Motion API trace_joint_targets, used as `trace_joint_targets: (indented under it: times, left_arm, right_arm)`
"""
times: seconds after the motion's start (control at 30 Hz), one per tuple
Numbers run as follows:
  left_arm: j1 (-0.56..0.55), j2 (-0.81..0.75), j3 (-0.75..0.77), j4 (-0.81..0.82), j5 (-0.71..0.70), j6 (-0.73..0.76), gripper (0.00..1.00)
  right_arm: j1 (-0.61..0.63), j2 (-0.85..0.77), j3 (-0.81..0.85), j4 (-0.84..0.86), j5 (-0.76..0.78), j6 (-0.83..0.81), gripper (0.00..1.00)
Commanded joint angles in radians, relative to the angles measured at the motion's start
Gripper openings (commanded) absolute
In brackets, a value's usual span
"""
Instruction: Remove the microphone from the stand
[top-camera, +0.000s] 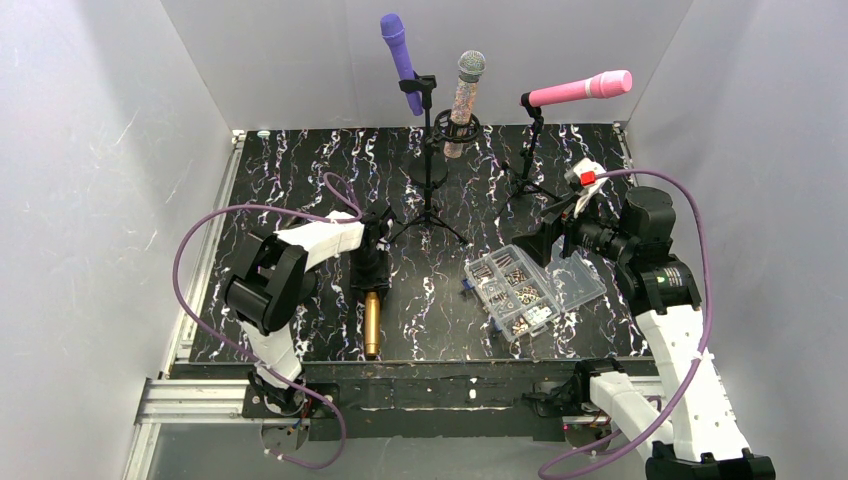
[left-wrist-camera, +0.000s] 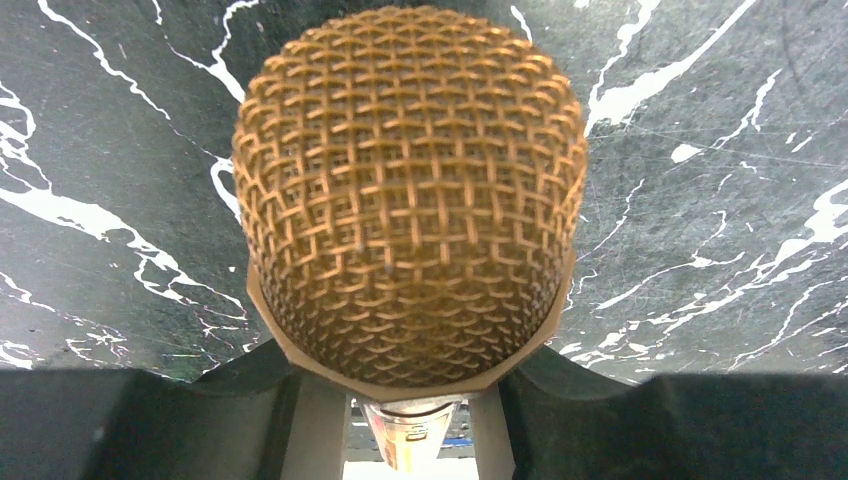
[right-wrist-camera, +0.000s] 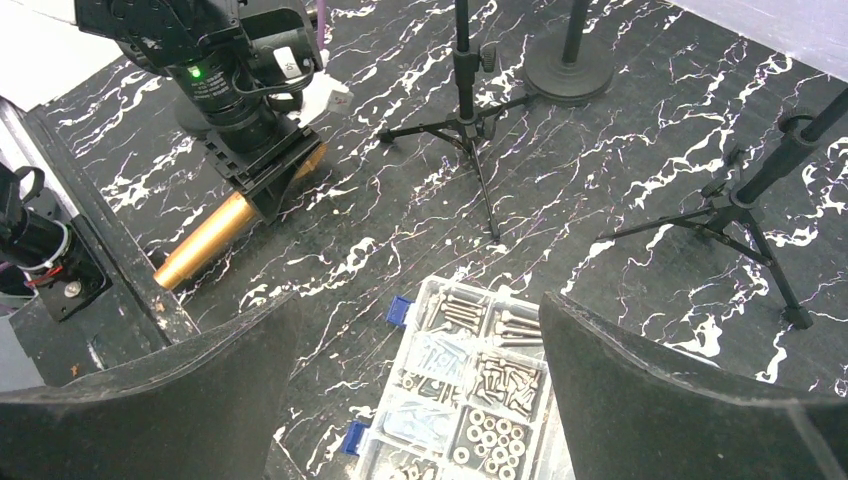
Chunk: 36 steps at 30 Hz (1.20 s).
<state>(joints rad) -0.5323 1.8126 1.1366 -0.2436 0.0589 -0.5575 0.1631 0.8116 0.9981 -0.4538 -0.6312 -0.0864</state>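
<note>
A gold microphone (top-camera: 372, 322) lies low along the table near the front edge, with my left gripper (top-camera: 371, 262) shut on it just behind its mesh head (left-wrist-camera: 410, 190). Its handle (right-wrist-camera: 208, 240) points toward the arm bases. At the back, a purple microphone (top-camera: 397, 48) sits on a tripod stand (top-camera: 428, 190). A silver glitter microphone (top-camera: 466, 100) sits in a round-base stand (top-camera: 432, 168). A pink microphone (top-camera: 580, 90) sits on another tripod stand (top-camera: 527, 160). My right gripper (top-camera: 545, 240) is open and holds nothing, hovering over the table's right half, apart from every stand.
A clear plastic box of screws and washers (top-camera: 520, 290) lies with its lid open right of centre, directly under my right gripper (right-wrist-camera: 418, 305). Tripod legs (right-wrist-camera: 480, 180) spread over the back of the table. White walls close in both sides and the back.
</note>
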Motion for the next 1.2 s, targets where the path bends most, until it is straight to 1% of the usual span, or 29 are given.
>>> trace_joint_targets:
  times: [0.0,0.5,0.67,0.9,1.0,1.17]
  left_arm:
    - [-0.003,0.015,-0.011,-0.137,-0.038,0.003,0.12]
    - [-0.003,0.065,0.017,-0.137,-0.044,-0.010,0.26]
    - [-0.005,0.068,-0.001,-0.116,-0.044,-0.018,0.34]
    - [-0.010,0.070,-0.001,-0.113,-0.045,-0.024,0.42]
    - [-0.015,0.072,-0.002,-0.111,-0.045,-0.024,0.47]
    - [-0.017,0.072,-0.002,-0.111,-0.045,-0.022,0.49]
  right_arm:
    - [-0.005,0.005,0.009,0.024,-0.004,-0.006,0.96]
    - [-0.005,0.007,0.006,0.022,-0.015,0.003,0.96]
    - [-0.005,0.016,0.004,0.025,-0.019,-0.001,0.96]
    - [-0.005,0.022,-0.006,0.033,-0.024,-0.004,0.96]
    - [-0.005,0.022,-0.003,0.033,-0.025,-0.004,0.96]
    - [-0.005,0.017,-0.005,0.027,-0.022,-0.008,0.96]
